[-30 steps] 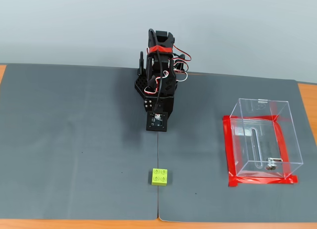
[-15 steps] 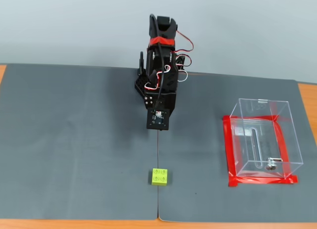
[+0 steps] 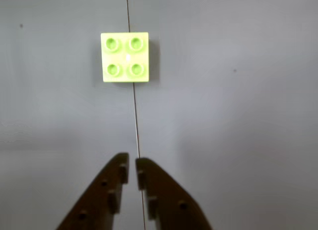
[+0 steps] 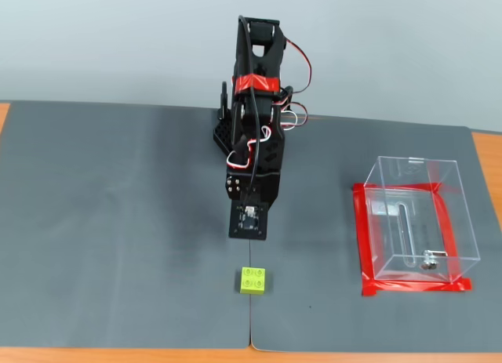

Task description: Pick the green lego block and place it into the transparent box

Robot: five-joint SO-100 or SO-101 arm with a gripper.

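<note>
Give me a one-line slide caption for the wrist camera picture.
Wrist view: nearly closed gripper hangs above the gray mat, short of the green lego block lying on the mat seam.

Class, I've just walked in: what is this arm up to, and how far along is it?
A single robot arm is reaching out over a grey mat towards a green brick. The brick sits untouched on the mat's seam, studs up, ahead of the gripper, whose jaws are nearly closed and hold nothing. In the fixed view, the clear box stands empty on red tape off to the right. So the pick has not yet happened.
</note>
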